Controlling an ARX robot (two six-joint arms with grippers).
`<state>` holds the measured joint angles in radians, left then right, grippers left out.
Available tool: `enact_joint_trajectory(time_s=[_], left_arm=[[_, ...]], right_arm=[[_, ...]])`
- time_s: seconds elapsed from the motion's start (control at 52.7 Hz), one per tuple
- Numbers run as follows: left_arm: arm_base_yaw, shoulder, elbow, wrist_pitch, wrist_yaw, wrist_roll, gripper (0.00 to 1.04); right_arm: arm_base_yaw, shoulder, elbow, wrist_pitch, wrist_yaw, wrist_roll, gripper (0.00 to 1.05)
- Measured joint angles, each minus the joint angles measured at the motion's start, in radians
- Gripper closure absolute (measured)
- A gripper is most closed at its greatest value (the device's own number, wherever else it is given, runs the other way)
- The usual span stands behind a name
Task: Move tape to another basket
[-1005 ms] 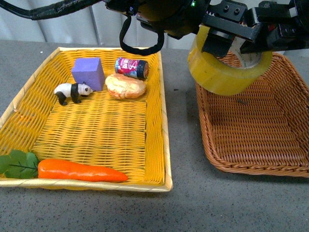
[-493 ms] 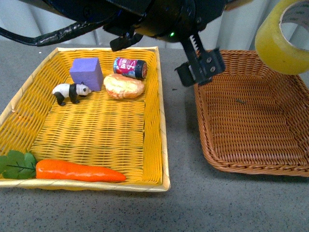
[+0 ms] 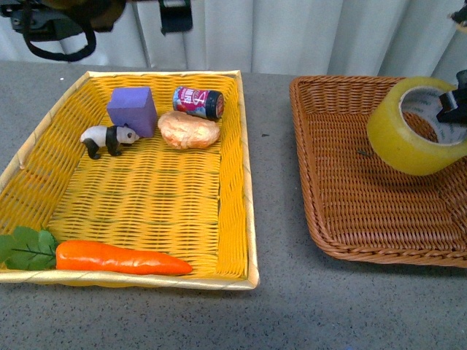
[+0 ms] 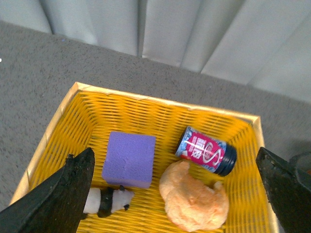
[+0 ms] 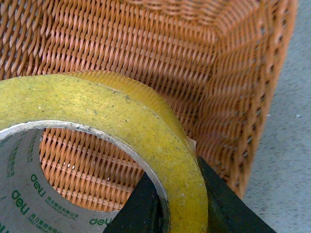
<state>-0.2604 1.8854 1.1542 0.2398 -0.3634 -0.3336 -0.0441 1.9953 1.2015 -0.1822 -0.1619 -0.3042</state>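
Observation:
The tape (image 3: 408, 142), a wide yellowish roll with a pale printed core, hangs tilted above the right part of the brown wicker basket (image 3: 350, 197). My right gripper (image 3: 454, 106) is shut on the tape's wall at the frame's right edge. In the right wrist view the tape (image 5: 121, 121) fills the near field, one black finger (image 5: 138, 208) inside the core and the other outside, with the basket (image 5: 146, 48) weave below. My left gripper (image 4: 180, 194) stands open high over the yellow tray (image 4: 160, 116), holding nothing; its arm shows at the top left of the front view.
The yellow woven tray (image 3: 146, 197) on the left holds a purple block (image 3: 133, 109), a toy panda (image 3: 108, 138), a red can (image 3: 198, 102), a bread roll (image 3: 190, 130) and a carrot (image 3: 120, 258). Grey tabletop (image 3: 273, 219) separates tray and basket. Pale curtain behind.
The tape has come down from the top right corner and now hangs lower over the brown basket. The dark arm that crossed the top of the view has withdrawn to the upper left.

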Motion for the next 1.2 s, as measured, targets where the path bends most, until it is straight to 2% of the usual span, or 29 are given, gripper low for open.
enact_joint_trajectory(time_s=[0.133,0.266,0.436,0.664,0.74,0.778,0.797,0.835,0.854,0.892,0.93,0.967,1.024,1.195], left_arm=[[0.028,-0.058,-0.026,-0.024,-0.006,-0.22,0.07],[0.04,-0.072,-0.045,-0.034,-0.013,-0.301,0.07],[0.049,-0.093,-0.071,-0.037,-0.027,-0.354,0.07],[0.036,-0.133,-0.109,-0.011,-0.067,-0.338,0.07],[0.026,-0.143,-0.124,0.007,-0.101,-0.315,0.07],[0.03,-0.146,-0.162,0.11,-0.04,-0.253,0.12],[0.032,-0.15,-0.195,0.2,0.009,-0.191,0.15],[0.039,-0.161,-0.25,0.33,0.077,-0.106,0.21],[0.045,-0.174,-0.307,0.444,0.126,-0.022,0.26],[0.051,-0.2,-0.383,0.565,0.161,0.08,0.33],[0.064,-0.252,-0.473,0.682,0.187,0.181,0.44],[0.079,-0.298,-0.531,0.725,0.192,0.235,0.53],[0.099,-0.359,-0.605,0.751,0.209,0.28,0.65],[0.142,-0.476,-0.773,0.772,0.239,0.312,0.98]], right_arm=[[0.016,0.076,0.04,0.008,-0.028,0.037,0.89],[0.029,0.122,0.092,0.005,-0.013,0.054,0.89],[0.031,0.132,0.097,0.026,0.001,0.085,0.62],[0.006,0.024,-0.022,0.175,0.09,0.158,0.2],[-0.01,-0.024,-0.064,0.231,0.106,0.177,0.09],[-0.018,-0.058,-0.091,0.264,0.121,0.187,0.07],[-0.02,-0.065,-0.099,0.278,0.121,0.191,0.08],[-0.026,-0.078,-0.146,0.402,0.108,0.212,0.12],[-0.03,-0.093,-0.209,0.569,0.098,0.233,0.17],[-0.032,-0.11,-0.321,0.85,0.101,0.259,0.26],[-0.032,-0.133,-0.43,1.062,0.103,0.273,0.35],[-0.026,-0.165,-0.518,1.212,0.105,0.28,0.44],[-0.019,-0.242,-0.613,1.331,0.109,0.286,0.58],[0.006,-0.386,-0.775,1.359,0.127,0.288,0.88]])
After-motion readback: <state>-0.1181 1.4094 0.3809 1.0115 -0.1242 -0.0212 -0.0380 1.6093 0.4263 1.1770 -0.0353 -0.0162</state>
